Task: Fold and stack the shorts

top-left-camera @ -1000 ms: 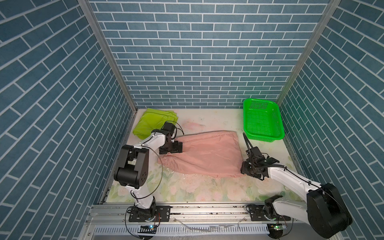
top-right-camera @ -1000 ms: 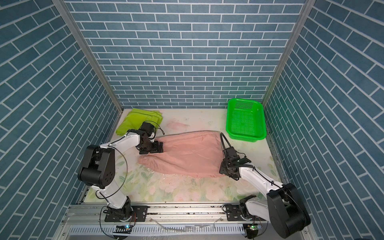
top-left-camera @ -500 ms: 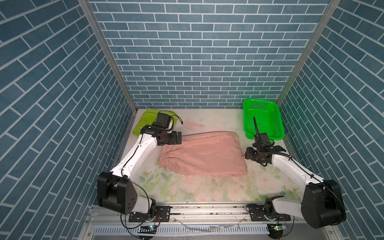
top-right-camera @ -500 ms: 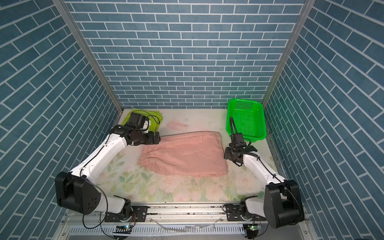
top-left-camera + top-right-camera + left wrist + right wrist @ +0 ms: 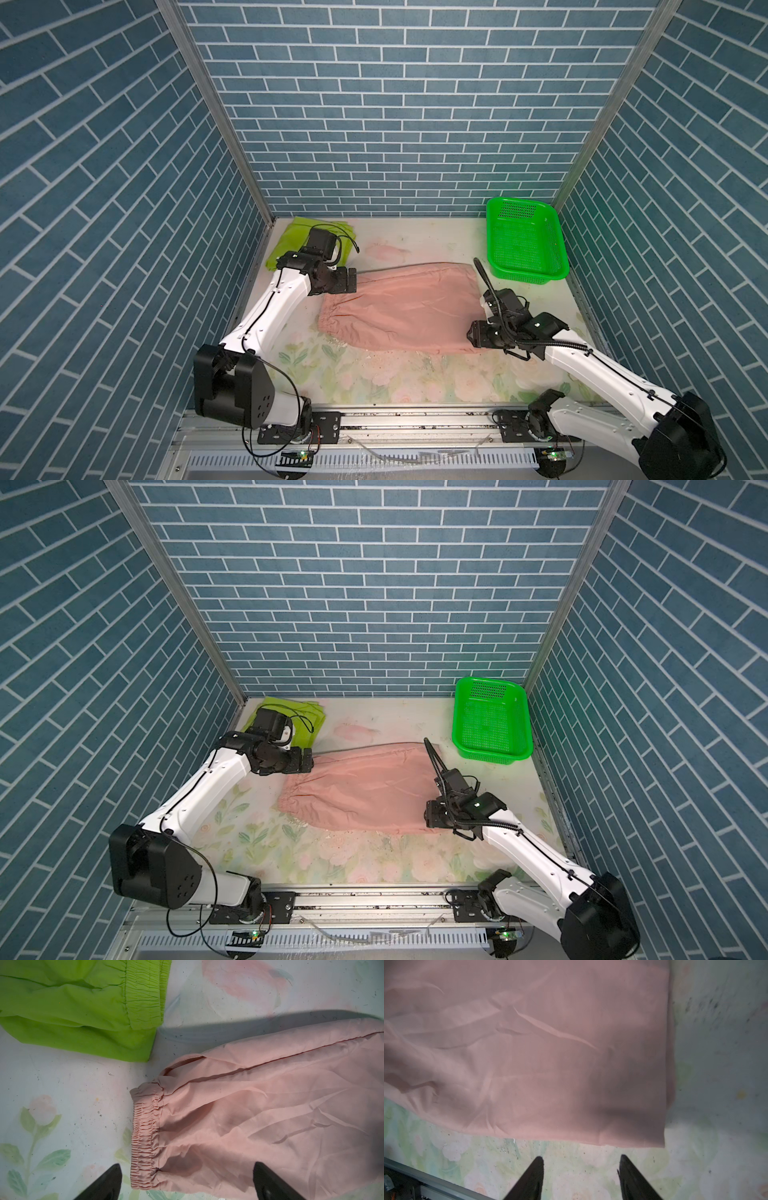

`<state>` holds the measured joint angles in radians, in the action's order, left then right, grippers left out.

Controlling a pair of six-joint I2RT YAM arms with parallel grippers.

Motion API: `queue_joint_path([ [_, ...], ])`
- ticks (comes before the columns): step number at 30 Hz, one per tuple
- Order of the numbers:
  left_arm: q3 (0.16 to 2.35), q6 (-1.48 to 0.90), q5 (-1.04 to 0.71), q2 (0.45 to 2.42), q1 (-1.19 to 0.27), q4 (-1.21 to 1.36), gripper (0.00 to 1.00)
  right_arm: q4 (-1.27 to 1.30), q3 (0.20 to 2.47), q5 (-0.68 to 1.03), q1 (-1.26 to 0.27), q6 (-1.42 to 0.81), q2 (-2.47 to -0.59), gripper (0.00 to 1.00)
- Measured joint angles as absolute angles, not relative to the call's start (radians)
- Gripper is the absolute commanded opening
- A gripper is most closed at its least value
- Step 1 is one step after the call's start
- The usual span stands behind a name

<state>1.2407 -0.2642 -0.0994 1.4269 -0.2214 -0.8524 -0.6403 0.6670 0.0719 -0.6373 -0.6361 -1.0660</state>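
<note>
Hiding lime-green shorts (image 5: 289,241) partly is the left arm (image 5: 286,303).

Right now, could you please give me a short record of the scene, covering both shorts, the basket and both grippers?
pink shorts: flat mid-table, elastic waistband on the left in both top views
green shorts: folded, far left corner, apart from the pink pair
basket: far right corner, no shorts inside
left gripper: open, raised above the pink waistband's end
right gripper: open, empty, beside the pink hem corner
</note>
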Motion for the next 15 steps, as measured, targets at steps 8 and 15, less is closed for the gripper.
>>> queue_joint_path([
  [8,1.241,-0.257,-0.136,1.427,-0.212,-0.847,1.0,-0.643,0.608,-0.016,-0.651,-0.723,-1.135,0.65],
  [15,1.241,-0.25,-0.145,1.427,-0.212,-0.847,1.0,-0.62,0.598,-0.079,-0.625,-0.737,-1.214,0.65],
])
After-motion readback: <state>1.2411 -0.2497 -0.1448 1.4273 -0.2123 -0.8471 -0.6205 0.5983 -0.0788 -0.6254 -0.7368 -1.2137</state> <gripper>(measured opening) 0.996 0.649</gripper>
